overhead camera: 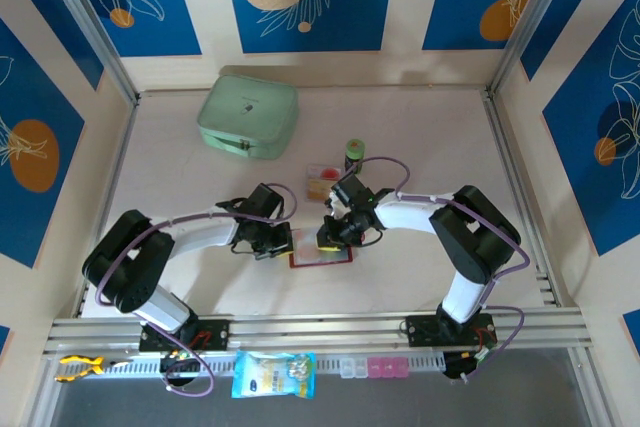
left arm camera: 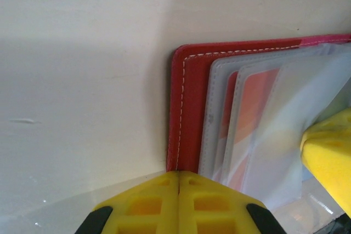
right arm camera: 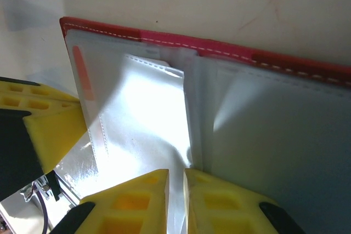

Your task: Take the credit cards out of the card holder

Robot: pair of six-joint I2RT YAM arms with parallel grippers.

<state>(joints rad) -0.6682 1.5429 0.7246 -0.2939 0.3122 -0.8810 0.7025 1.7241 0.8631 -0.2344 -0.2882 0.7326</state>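
The dark-red card holder (overhead camera: 322,258) lies open on the table between both grippers. My left gripper (left arm camera: 179,175) is shut, its tips pressed down on the holder's red cover (left arm camera: 189,113) at the stitched edge. Orange credit cards (left arm camera: 249,110) show through the clear sleeves. My right gripper (right arm camera: 175,175) stands over the sleeves with its jaws a narrow slit apart, and the edge of a shiny clear sleeve (right arm camera: 145,113) runs into that slit. A sliver of orange card (right arm camera: 82,72) shows at the holder's left end (right arm camera: 219,47). Loose red and yellow cards (overhead camera: 320,183) lie behind the holder.
A small green can (overhead camera: 355,155) stands just behind the loose cards. A mint-green zip case (overhead camera: 248,115) sits at the back left. The two grippers (overhead camera: 275,240) (overhead camera: 335,235) work close together; each one's yellow finger shows in the other's wrist view.
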